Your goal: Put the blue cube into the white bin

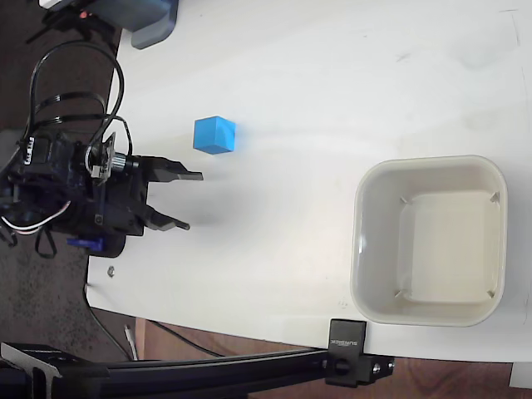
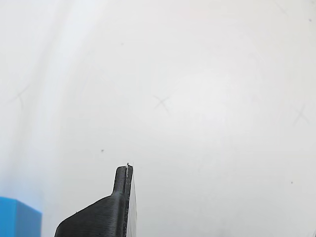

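The blue cube point(image 1: 214, 135) rests on the white table, upper left of the middle in the fixed view. My gripper point(image 1: 193, 200) is just below and left of it, fingers pointing right, open with nothing between them. The upper finger tip lies a short way under the cube without touching it. The white bin point(image 1: 430, 239) stands empty at the right side of the table. In the wrist view one black finger point(image 2: 121, 195) shows at the bottom, and a corner of the blue cube point(image 2: 17, 217) sits at the lower left edge. The bin is out of the wrist view.
A grey-blue device point(image 1: 154, 21) stands at the top left edge of the table. A black rail with a clamp point(image 1: 345, 353) runs along the table's bottom edge. Cables point(image 1: 71, 83) loop above the arm at the left.
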Motion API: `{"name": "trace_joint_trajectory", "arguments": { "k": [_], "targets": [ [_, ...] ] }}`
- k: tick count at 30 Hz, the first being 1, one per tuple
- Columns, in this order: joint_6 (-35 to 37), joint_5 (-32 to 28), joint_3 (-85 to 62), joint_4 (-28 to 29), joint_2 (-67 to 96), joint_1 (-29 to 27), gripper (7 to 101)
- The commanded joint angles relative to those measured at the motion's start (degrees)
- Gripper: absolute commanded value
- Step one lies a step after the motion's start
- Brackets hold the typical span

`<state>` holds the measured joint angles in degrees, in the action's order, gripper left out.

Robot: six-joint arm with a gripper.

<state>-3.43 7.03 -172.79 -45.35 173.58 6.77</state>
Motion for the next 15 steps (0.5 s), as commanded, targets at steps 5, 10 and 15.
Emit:
{"name": "trace_joint_trajectory", "arguments": {
  "k": [5, 10, 15],
  "targets": [
    [-1.58, 2.55, 1.41, 0.88, 1.32, -0.26, 100.3],
    [-1.93, 2.99, 1.41, 0.88, 1.32, -0.44, 100.3],
    [-2.11, 2.99, 1.41, 0.88, 1.32, -0.97, 100.3]
  ]
}}
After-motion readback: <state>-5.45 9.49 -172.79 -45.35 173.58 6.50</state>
